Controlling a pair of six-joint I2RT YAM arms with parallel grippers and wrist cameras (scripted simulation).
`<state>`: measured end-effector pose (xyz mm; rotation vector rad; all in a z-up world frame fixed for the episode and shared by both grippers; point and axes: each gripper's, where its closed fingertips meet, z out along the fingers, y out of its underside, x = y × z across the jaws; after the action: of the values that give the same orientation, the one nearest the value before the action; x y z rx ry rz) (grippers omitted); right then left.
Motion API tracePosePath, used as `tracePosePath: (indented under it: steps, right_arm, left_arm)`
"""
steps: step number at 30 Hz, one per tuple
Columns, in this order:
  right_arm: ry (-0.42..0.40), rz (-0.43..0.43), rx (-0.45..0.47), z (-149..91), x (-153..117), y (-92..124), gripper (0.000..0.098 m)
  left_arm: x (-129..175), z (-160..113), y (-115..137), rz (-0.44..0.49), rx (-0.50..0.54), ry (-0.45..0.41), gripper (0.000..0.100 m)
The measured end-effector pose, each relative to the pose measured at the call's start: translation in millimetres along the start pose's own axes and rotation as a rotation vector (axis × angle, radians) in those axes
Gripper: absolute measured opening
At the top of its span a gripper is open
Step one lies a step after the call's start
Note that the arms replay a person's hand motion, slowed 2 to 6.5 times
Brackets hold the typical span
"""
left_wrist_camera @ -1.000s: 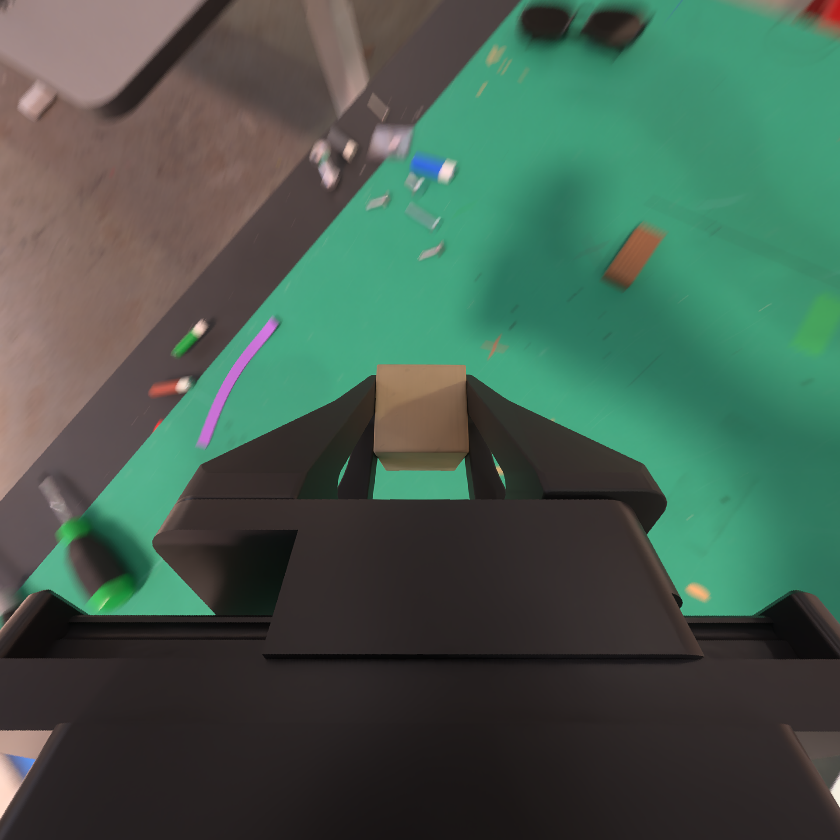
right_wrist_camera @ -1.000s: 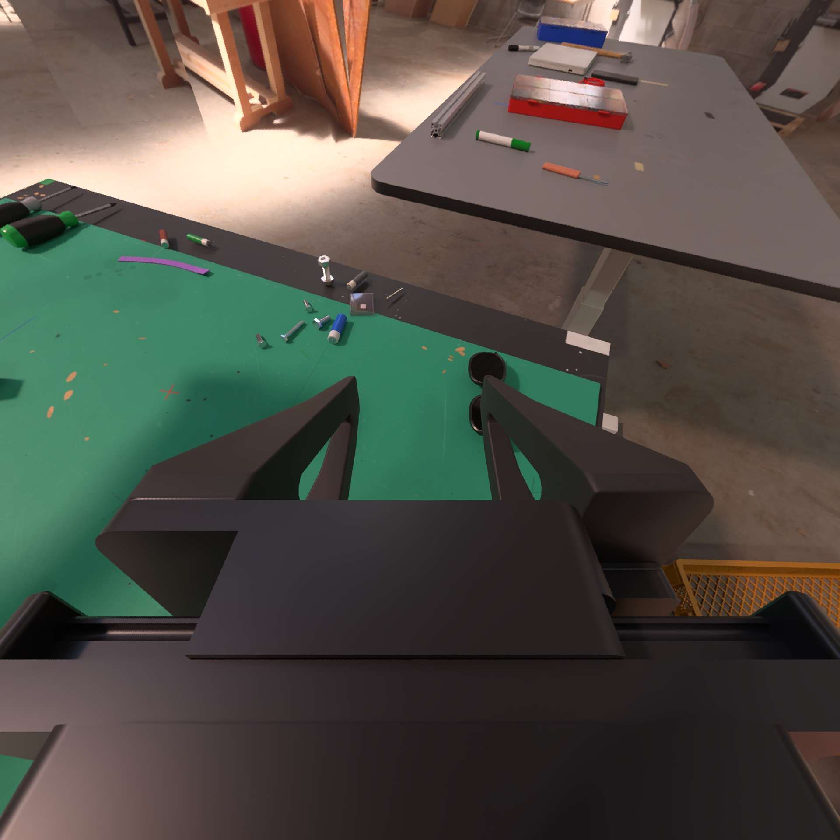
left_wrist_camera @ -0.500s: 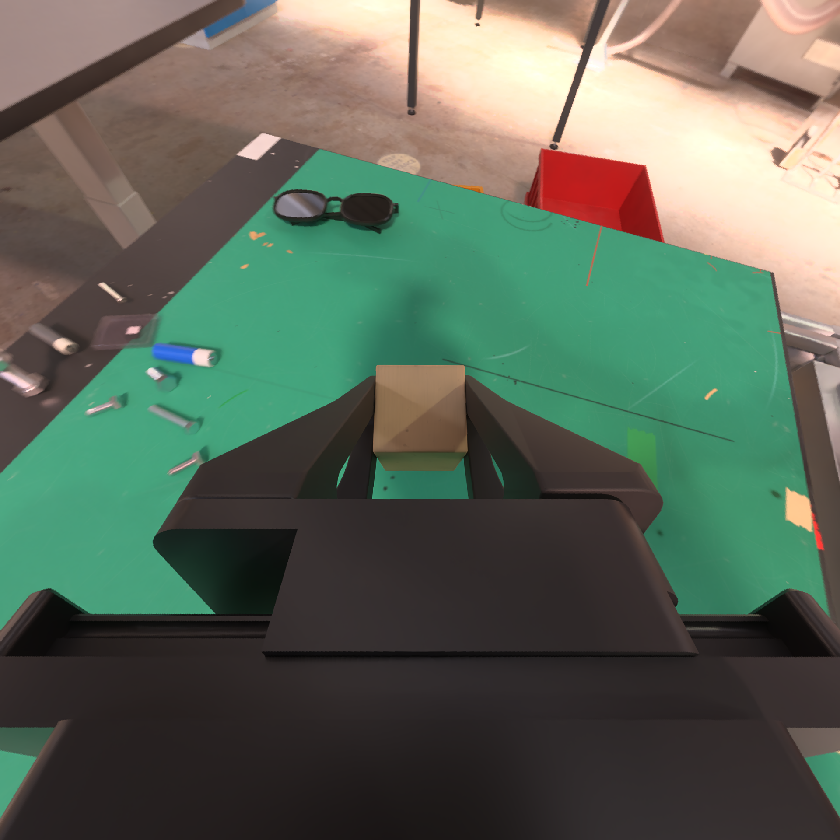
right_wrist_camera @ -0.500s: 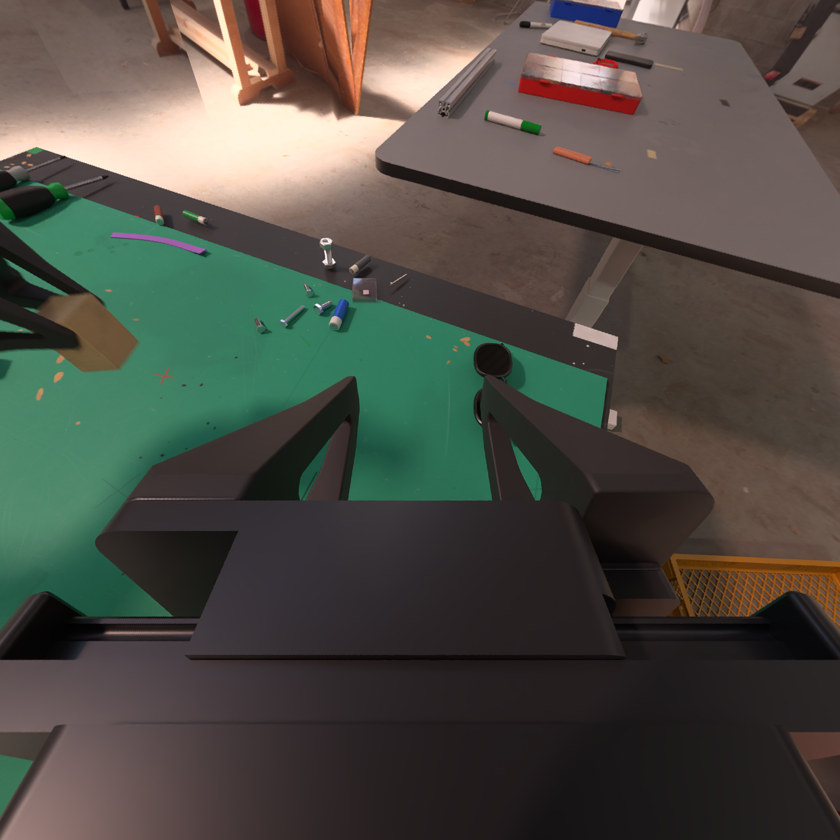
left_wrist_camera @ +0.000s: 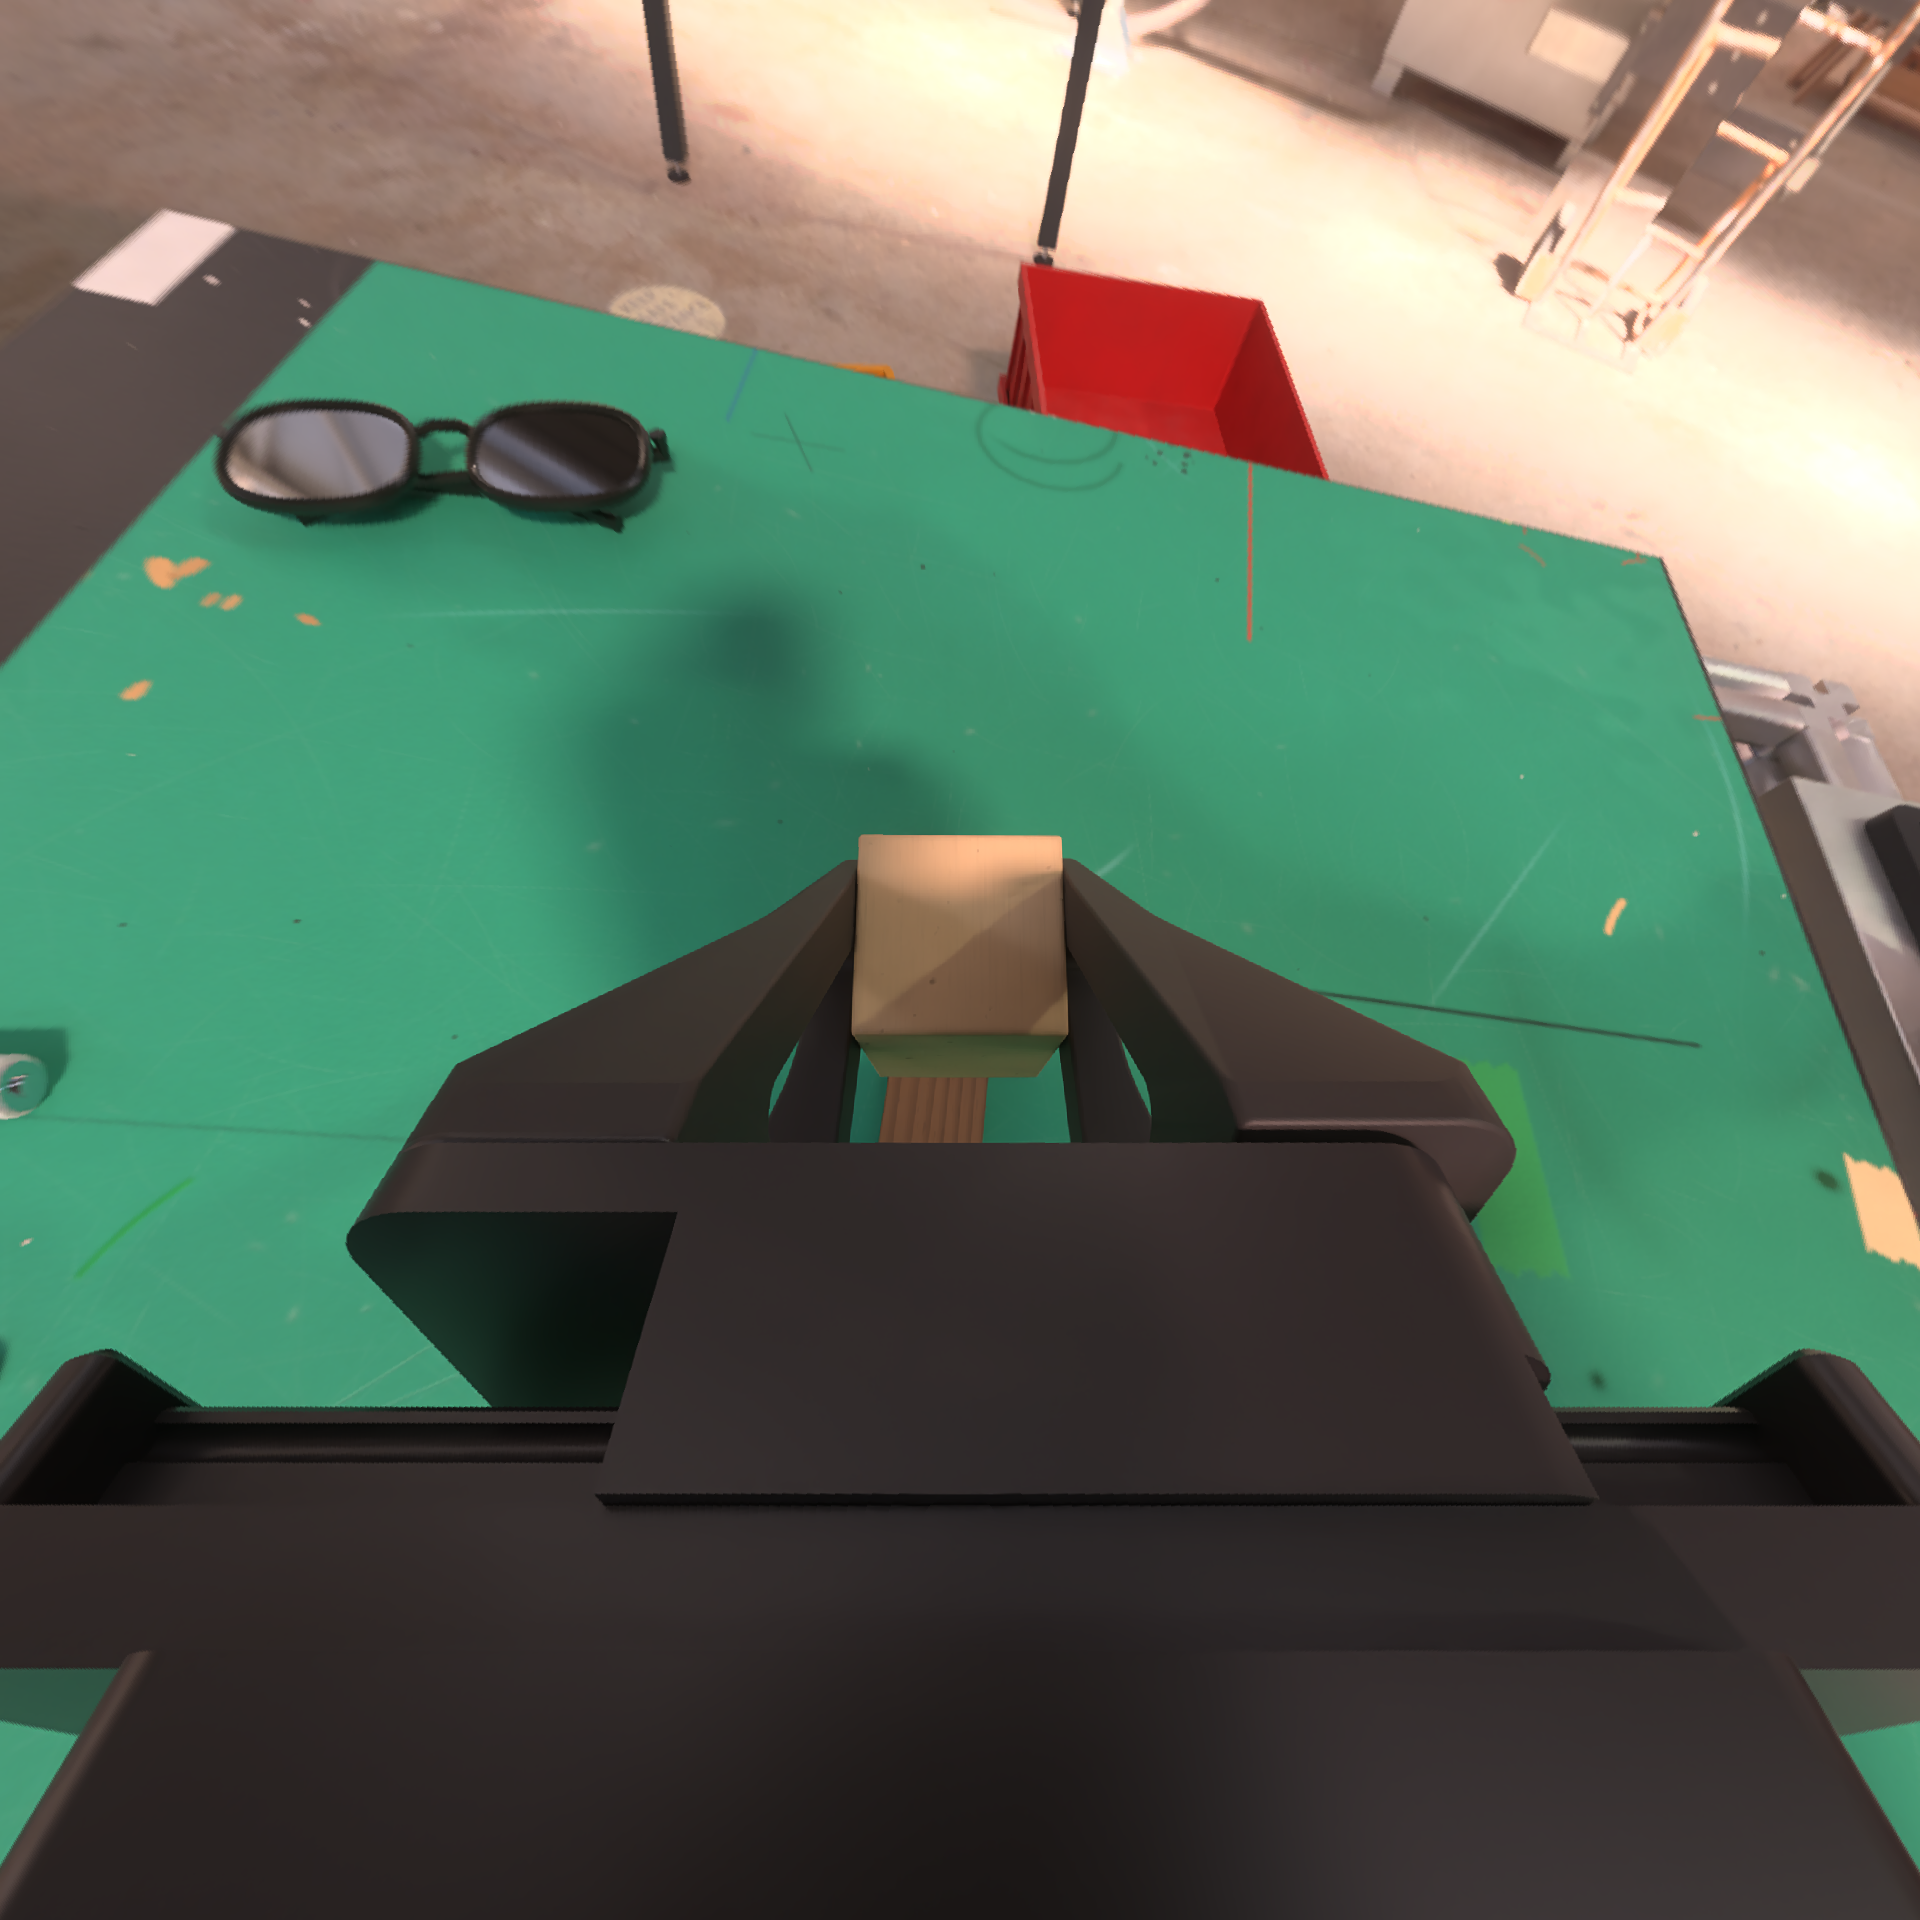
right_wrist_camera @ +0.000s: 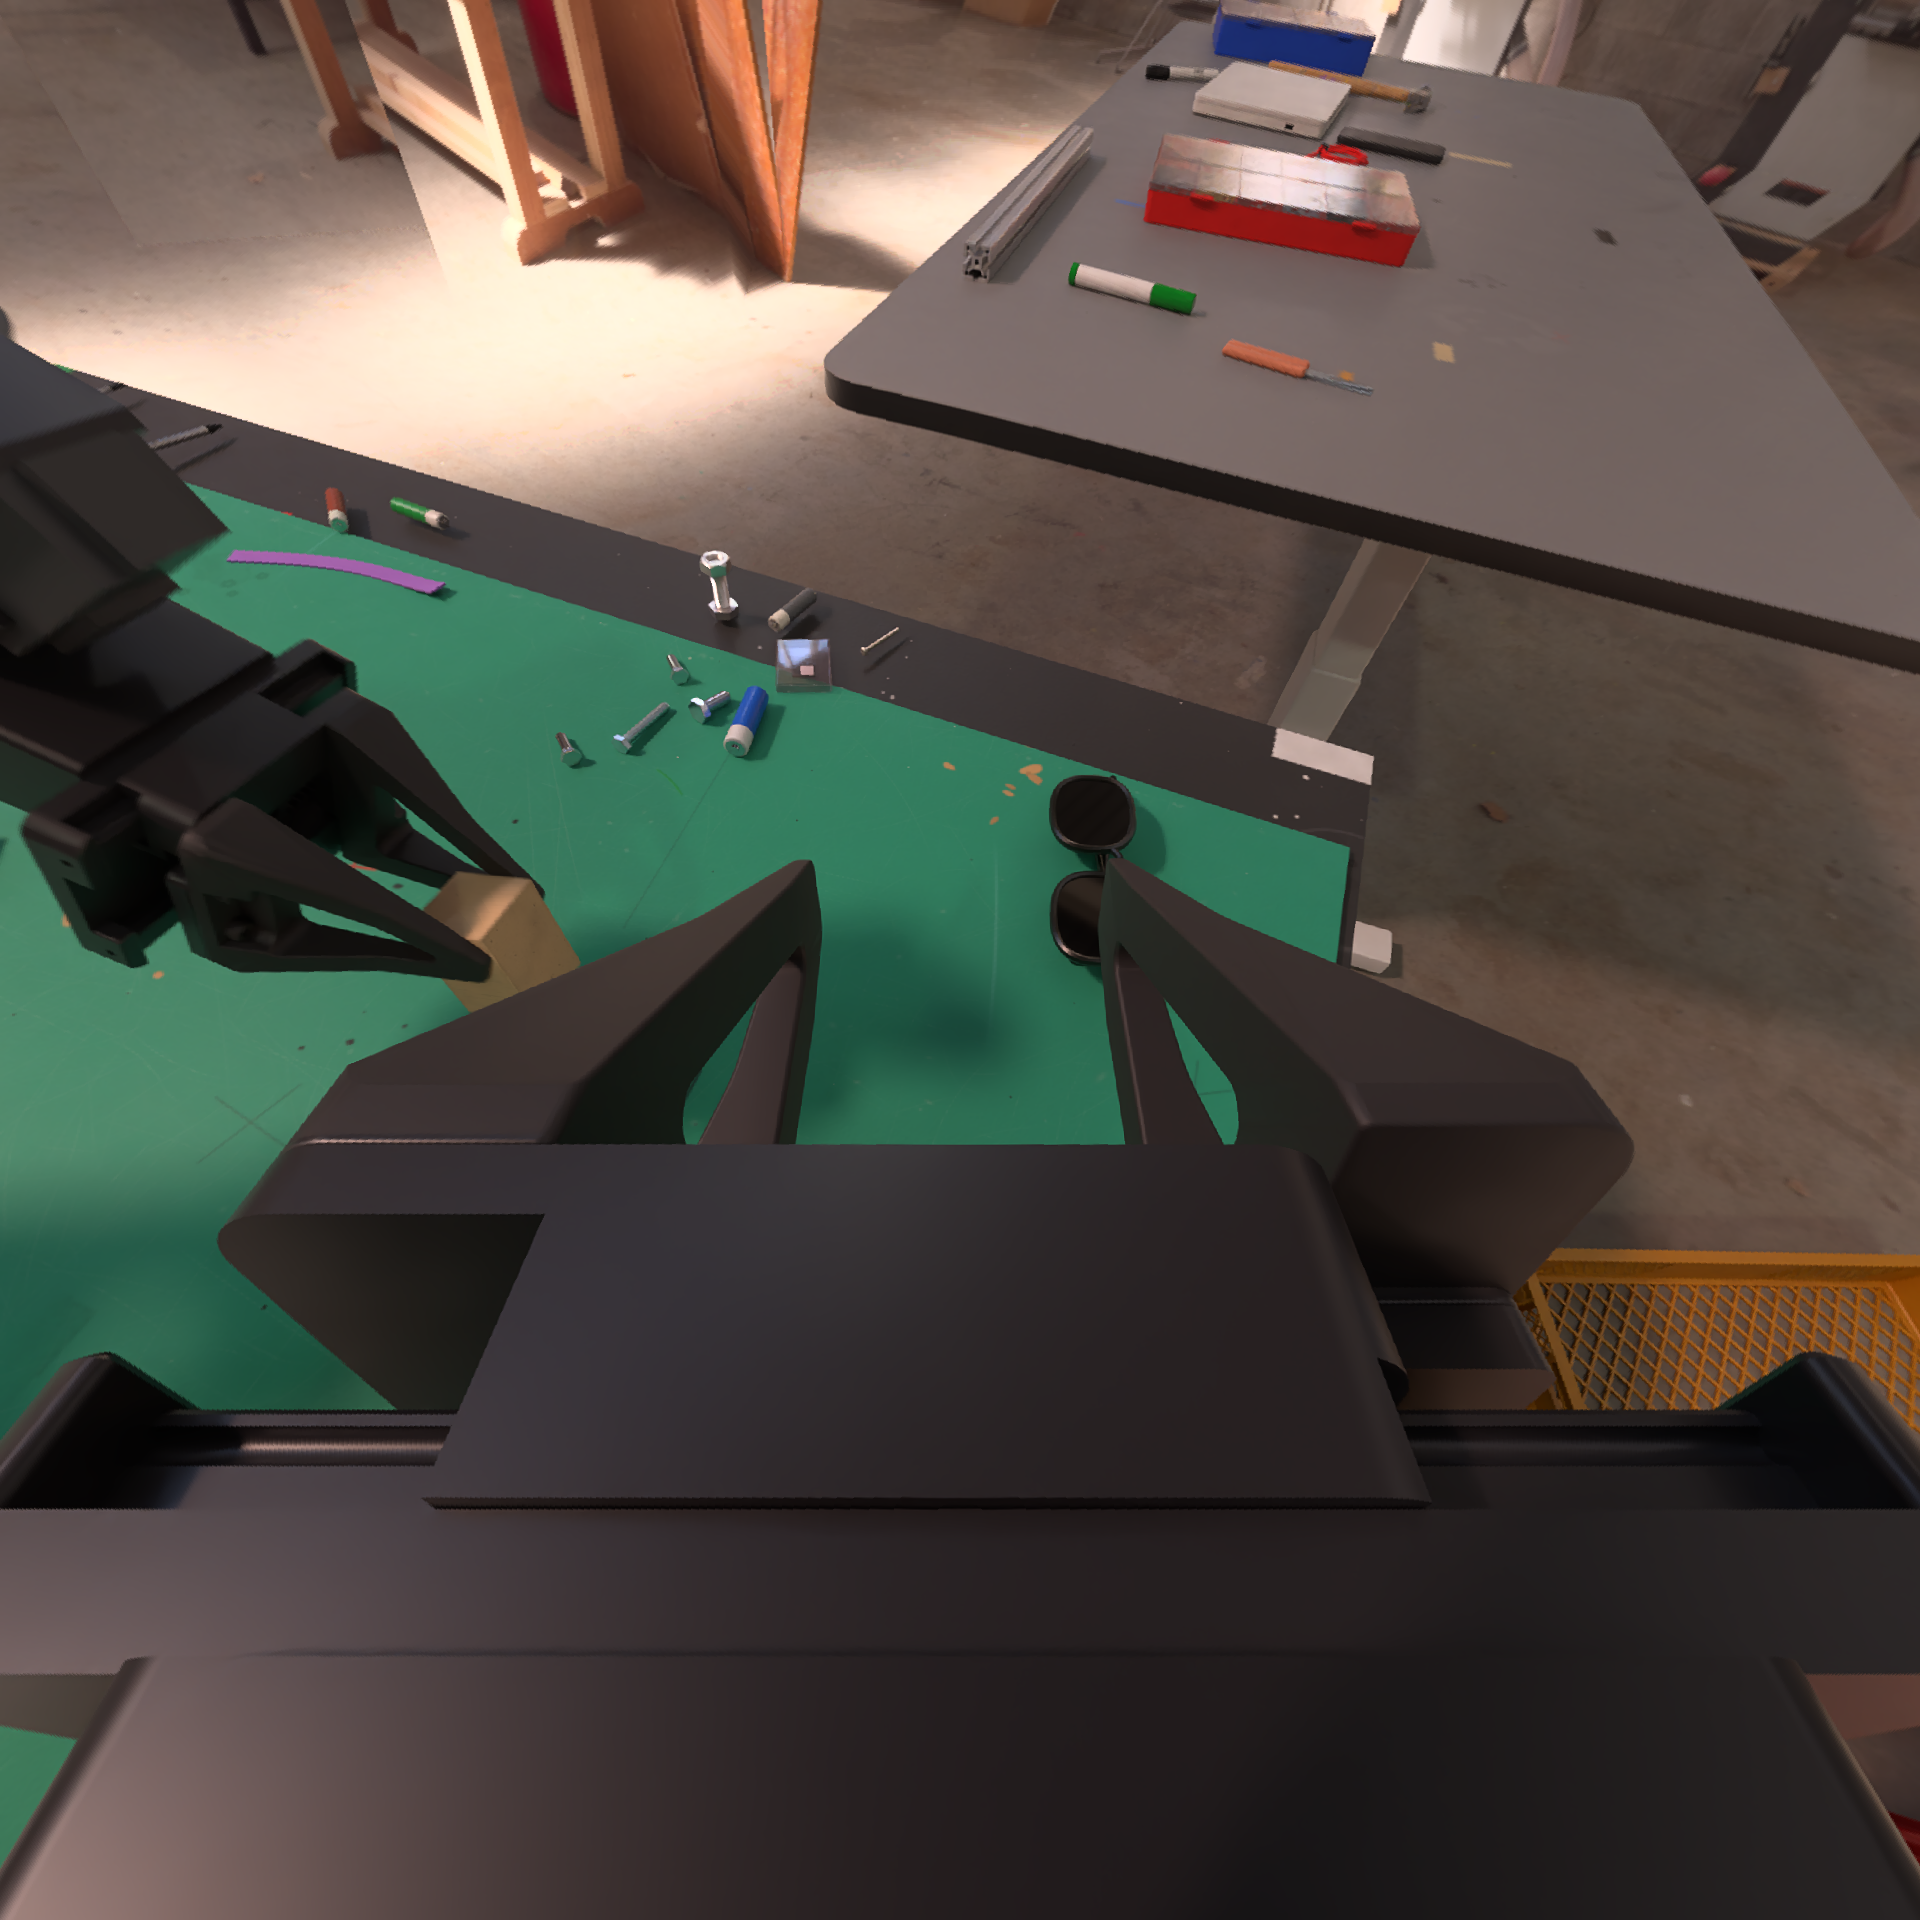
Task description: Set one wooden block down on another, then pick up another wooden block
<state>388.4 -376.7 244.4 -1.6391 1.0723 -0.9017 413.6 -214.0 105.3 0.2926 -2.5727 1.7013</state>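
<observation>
Pale wooden block [left_wrist_camera: 958,945] sits clamped in the left gripper [left_wrist_camera: 961,940] jaws, at frame centre above the green desk [left_wrist_camera: 1351,790]. Right gripper [right_wrist_camera: 956,904] jaws stand wide, holding nothing.

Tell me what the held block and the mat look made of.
Block: pale, matte, unfinished wood by the look; faint grain, tan colour, crisp edges. Mat: green, low-sheen, probably rubber or vinyl cutting mat; fine scratches and paint flecks mark it.

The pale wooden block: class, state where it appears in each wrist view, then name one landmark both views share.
Left wrist view: pale wooden block at centre, clamped in the left gripper.
Right wrist view: at left, between the far gripper's fingertips.
Shared landmark: sunglasses.
</observation>
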Motion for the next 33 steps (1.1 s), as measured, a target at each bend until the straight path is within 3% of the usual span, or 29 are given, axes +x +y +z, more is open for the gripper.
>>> tracePosePath:
  steps: [13,33]
  right_arm:
    - [0.003,0.031,-0.020,-2.5,11.1,6.2,0.0458]
    - [-0.018,0.035,-0.052,0.7,12.0,13.2,0.0459]
  left_arm:
    - [0.5,26.4,29.8,0.045,-0.144,0.063,0.030]
    - [1.6,34.3,48.1,0.048,-0.177,0.104,0.030]
